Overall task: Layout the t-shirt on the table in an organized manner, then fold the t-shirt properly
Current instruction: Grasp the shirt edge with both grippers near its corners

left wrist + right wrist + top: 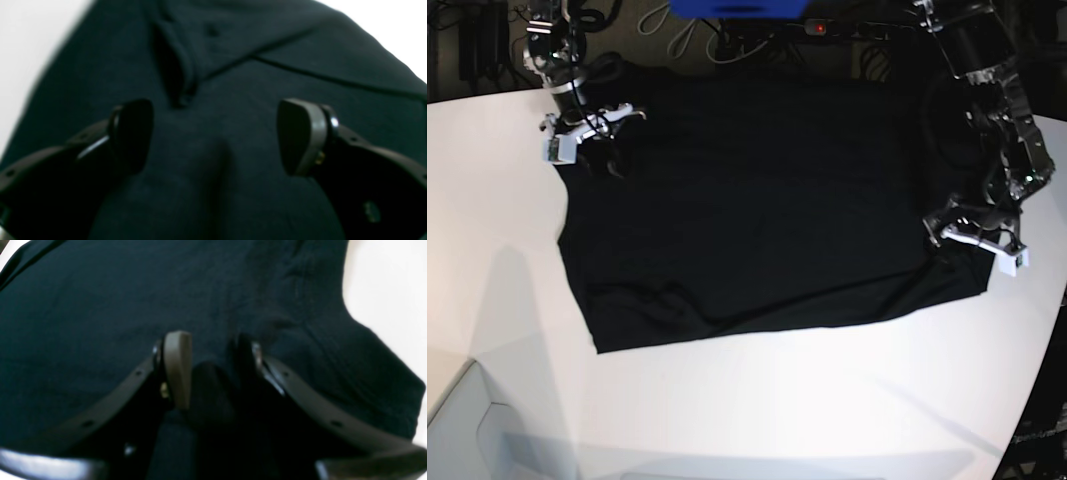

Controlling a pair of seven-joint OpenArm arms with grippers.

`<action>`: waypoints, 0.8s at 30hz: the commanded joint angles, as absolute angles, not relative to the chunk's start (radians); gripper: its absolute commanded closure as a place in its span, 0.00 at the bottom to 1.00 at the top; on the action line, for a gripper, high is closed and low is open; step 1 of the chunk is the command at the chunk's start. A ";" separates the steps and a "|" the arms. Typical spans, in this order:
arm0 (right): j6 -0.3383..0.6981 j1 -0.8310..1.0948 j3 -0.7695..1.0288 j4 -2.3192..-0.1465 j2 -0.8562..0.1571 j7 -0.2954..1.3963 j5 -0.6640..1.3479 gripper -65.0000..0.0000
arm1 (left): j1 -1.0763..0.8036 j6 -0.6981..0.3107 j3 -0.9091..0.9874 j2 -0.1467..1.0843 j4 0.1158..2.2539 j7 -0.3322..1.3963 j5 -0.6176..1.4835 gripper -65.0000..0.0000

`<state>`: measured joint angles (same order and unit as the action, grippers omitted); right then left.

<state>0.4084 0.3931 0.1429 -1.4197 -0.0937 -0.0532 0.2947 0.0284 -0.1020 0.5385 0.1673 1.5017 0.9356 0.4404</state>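
You see the t-shirt [757, 210] spread plain-side up across the table [757, 410], filling the frame's center. Your left gripper [215, 136] hangs spread wide above cloth; your right gripper [210, 370] hangs part open.

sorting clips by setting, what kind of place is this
Probably a robotics lab or test bench: a large white table with two robot arms mounted at its far edge, a black t-shirt spread between them, and loose cables behind.

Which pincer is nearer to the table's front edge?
Left. The left pincer is at the t-shirt's near corner; the right pincer is at its far corner, away from the table front.
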 commanded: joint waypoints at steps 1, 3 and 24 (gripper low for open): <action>0.412 0.395 0.143 -1.428 -0.099 -0.036 0.291 0.67 | 0.041 -0.104 0.542 0.185 1.518 0.895 0.429 0.14; 0.412 0.395 0.143 -1.428 -0.099 -0.036 0.291 0.67 | 0.041 -0.104 0.515 0.179 1.508 0.845 0.426 0.14; 0.412 0.366 0.150 -1.422 -0.101 -0.036 0.291 0.67 | 0.085 -0.104 0.473 0.182 1.311 0.680 0.424 0.59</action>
